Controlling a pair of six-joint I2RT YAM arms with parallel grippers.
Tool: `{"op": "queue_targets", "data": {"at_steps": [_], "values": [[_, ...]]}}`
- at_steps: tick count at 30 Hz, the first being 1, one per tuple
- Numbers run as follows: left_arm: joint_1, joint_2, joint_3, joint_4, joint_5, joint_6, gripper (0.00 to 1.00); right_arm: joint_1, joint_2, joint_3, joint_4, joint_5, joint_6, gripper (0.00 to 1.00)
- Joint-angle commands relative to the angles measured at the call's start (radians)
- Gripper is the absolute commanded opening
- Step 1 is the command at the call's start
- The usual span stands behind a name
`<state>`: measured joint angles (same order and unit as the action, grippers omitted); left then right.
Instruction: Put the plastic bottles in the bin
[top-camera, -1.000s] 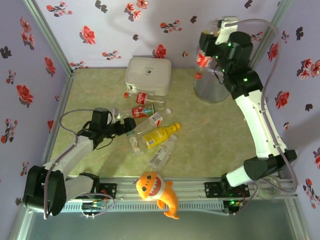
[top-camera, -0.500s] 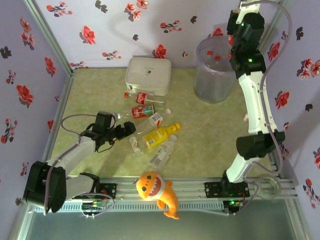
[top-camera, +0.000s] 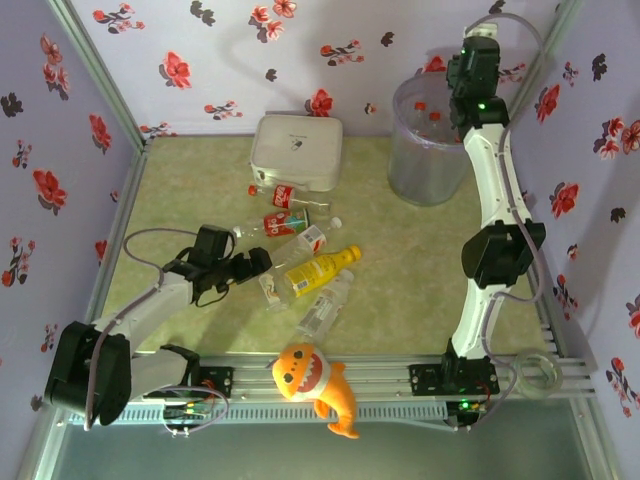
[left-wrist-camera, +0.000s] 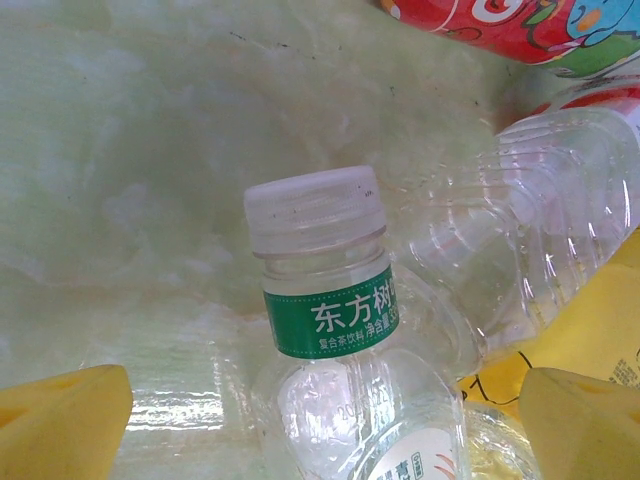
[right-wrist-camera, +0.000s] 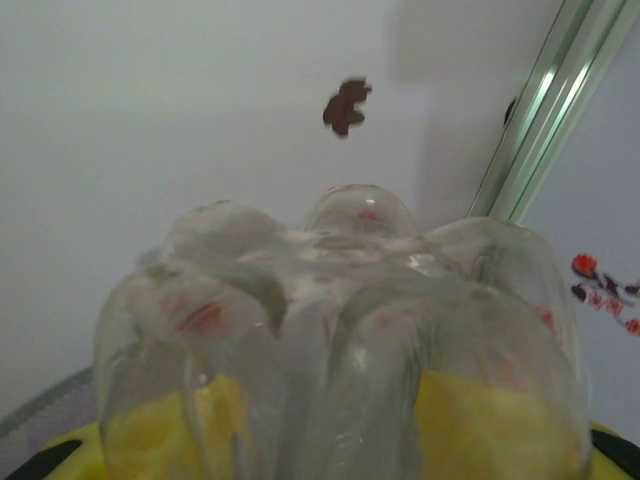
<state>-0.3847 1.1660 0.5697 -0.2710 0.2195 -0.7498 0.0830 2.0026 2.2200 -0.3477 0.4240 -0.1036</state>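
Observation:
Several plastic bottles lie in a heap mid-table: two red-labelled ones, a yellow one and clear ones. My left gripper is open at the heap's left side. Close up, a clear white-capped bottle with a green band lies between its yellow fingertips, cap pointing away. My right gripper is shut on a clear bottle, whose lobed base fills the space between the yellow fingers. The right arm reaches up beside the far right rim of the bin, where red caps show.
A white rounded box stands at the back, left of the bin. An orange plush shark lies on the front rail. Flowered walls and a metal frame post close in behind the right gripper.
The right arm has swung from over the bin's left side down and across to its far right rim, bottle still held. The left gripper has edged slightly closer to the heap.

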Motion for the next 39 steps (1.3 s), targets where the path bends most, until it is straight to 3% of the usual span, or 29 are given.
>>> {"op": "queue_targets", "data": {"at_steps": [1, 4, 7, 13, 17, 21, 28, 39], "values": [[-0.008, -0.01, 0.027, -0.024, -0.022, 0.024, 1.0, -0.014, -0.004, -0.079, 0.088, 0.047, 0.032, 0.11], [-0.009, -0.012, 0.026, -0.025, -0.022, 0.026, 1.0, -0.033, 0.014, -0.126, 0.107, 0.047, 0.057, 0.13], [-0.009, -0.005, 0.031, -0.032, -0.025, 0.029, 1.0, -0.046, 0.019, -0.176, 0.127, 0.041, 0.074, 0.22], [-0.029, 0.023, 0.063, -0.059, -0.051, 0.043, 1.0, -0.057, 0.033, -0.22, 0.132, 0.031, 0.08, 0.49], [-0.037, 0.031, 0.067, -0.056, -0.052, 0.039, 1.0, -0.057, 0.023, -0.232, 0.138, 0.027, 0.076, 0.8], [-0.042, 0.04, 0.07, -0.056, -0.055, 0.036, 1.0, -0.057, 0.013, -0.23, 0.135, 0.029, 0.067, 0.99], [-0.047, 0.052, 0.076, -0.042, -0.05, 0.022, 1.0, -0.056, -0.055, -0.248, 0.125, -0.004, 0.07, 0.99], [-0.058, 0.092, 0.089, -0.018, -0.037, -0.015, 1.0, -0.027, -0.362, -0.465, 0.122, -0.052, 0.103, 0.99]]}}
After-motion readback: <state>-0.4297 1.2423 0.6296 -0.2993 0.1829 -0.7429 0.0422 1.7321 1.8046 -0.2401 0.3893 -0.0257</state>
